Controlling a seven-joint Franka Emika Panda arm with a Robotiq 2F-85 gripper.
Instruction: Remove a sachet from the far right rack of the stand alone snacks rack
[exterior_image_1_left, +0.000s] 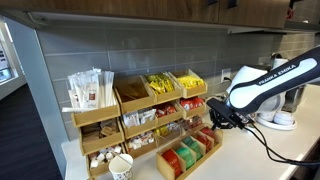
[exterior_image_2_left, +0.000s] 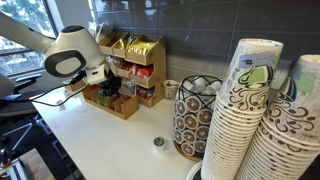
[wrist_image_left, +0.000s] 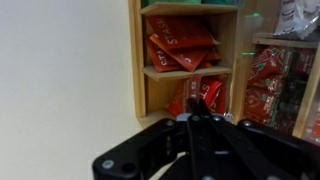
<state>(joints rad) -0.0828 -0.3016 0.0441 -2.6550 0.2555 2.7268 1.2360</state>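
Observation:
The low light-wood snacks rack (exterior_image_1_left: 190, 152) stands on the counter in front of the taller shelf; it also shows in an exterior view (exterior_image_2_left: 112, 103). The wrist view looks down its end compartment (wrist_image_left: 138, 60), which holds red sachets in stacked sections. My gripper (wrist_image_left: 193, 102) has its fingers together, with the tips on a tilted red sachet (wrist_image_left: 207, 92) in the lower section. In both exterior views the gripper (exterior_image_1_left: 213, 120) (exterior_image_2_left: 108, 82) hangs just over the rack's end. Green packets fill the neighbouring slots (exterior_image_1_left: 178, 160).
A taller three-tier wooden shelf (exterior_image_1_left: 130, 105) with snacks stands behind the rack against the tiled wall. A paper cup (exterior_image_1_left: 121, 167) stands by the counter's edge. Stacks of patterned paper cups (exterior_image_2_left: 240, 120) and a patterned container (exterior_image_2_left: 193, 118) fill one near side. Stacks of white paper cups stand behind the arm.

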